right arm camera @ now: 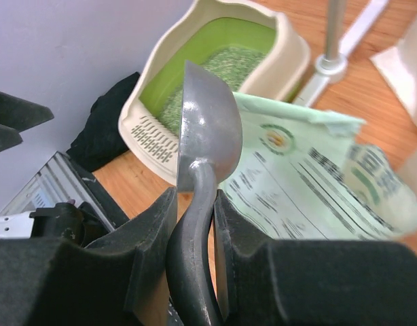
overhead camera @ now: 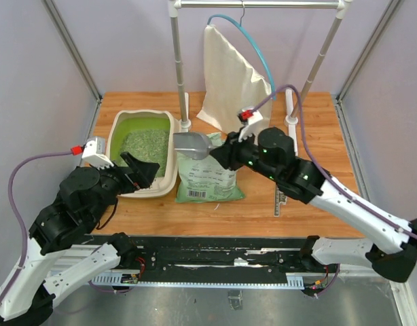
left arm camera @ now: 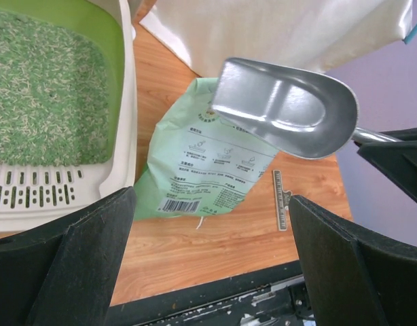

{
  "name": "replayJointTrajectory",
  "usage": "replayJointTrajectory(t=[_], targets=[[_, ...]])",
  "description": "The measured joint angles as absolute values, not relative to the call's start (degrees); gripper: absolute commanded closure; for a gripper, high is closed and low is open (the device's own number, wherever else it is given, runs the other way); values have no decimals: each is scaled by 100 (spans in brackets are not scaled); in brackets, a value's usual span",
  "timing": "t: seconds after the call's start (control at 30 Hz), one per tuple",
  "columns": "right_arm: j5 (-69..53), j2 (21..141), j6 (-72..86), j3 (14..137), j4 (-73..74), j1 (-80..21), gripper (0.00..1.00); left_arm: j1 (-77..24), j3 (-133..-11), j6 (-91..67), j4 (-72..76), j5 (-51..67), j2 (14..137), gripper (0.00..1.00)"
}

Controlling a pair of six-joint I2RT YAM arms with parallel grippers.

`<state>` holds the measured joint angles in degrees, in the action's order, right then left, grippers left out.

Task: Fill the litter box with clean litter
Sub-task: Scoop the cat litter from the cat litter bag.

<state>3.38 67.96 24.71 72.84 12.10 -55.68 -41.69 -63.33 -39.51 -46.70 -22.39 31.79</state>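
Midway, by the look of it: my right end effector point(right arm camera: 195, 204) grips the grey scoop point(overhead camera: 191, 144) above the green bag point(overhead camera: 208, 180). My left end effector point(overhead camera: 144, 173) gapes wide beside the litter box point(overhead camera: 169, 178), whose clean litter point(overhead camera: 144, 144) covers its whole bottom; more scoops seem due.

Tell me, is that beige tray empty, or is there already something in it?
Partly filled: pale speckled litter lies across the green floor of the litter box, well below its rim.
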Motion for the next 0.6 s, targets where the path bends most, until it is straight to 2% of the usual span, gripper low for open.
replayJointTrajectory(t=[0.37,0.6], targets=[[1068,4718,2753,6173,1881,-5092,99,-4169,-6040,-3927,-4195,-1811,3518,0],[1669,4051,2751,6014,2567,-4939,99,-4169,-5918,-3767,-3879,-1444,3955,0]])
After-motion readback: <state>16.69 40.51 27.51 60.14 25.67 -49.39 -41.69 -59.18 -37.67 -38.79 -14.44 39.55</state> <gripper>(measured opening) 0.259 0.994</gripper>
